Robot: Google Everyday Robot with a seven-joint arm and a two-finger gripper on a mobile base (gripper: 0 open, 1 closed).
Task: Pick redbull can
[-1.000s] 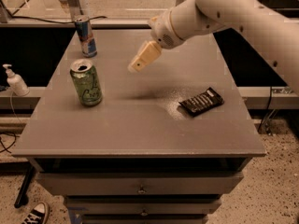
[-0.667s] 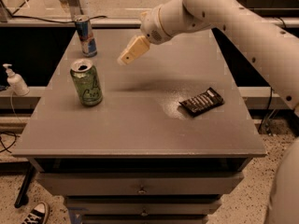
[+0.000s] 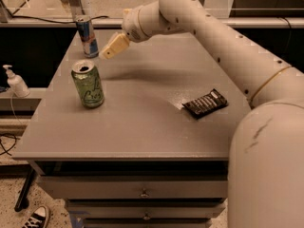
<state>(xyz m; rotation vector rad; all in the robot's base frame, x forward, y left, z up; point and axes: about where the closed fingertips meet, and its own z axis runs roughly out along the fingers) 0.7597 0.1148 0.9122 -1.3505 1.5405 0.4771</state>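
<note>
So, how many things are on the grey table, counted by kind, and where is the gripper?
cans: 2, the redbull can and the green can
dark packet: 1
total: 3 on the table
The gripper hangs over the far part of the table, close beside the redbull can.

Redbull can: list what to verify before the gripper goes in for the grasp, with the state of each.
1. Redbull can stands upright at the far left corner of the table: ok.
2. Gripper sits just right of it, with nothing between them: ok.
3. Green can stands nearer the front edge, off that path: ok.
4. Black packet lies far to the right, out of the way: ok.
5. Gripper lined up with the redbull can in depth: cannot tell.
</note>
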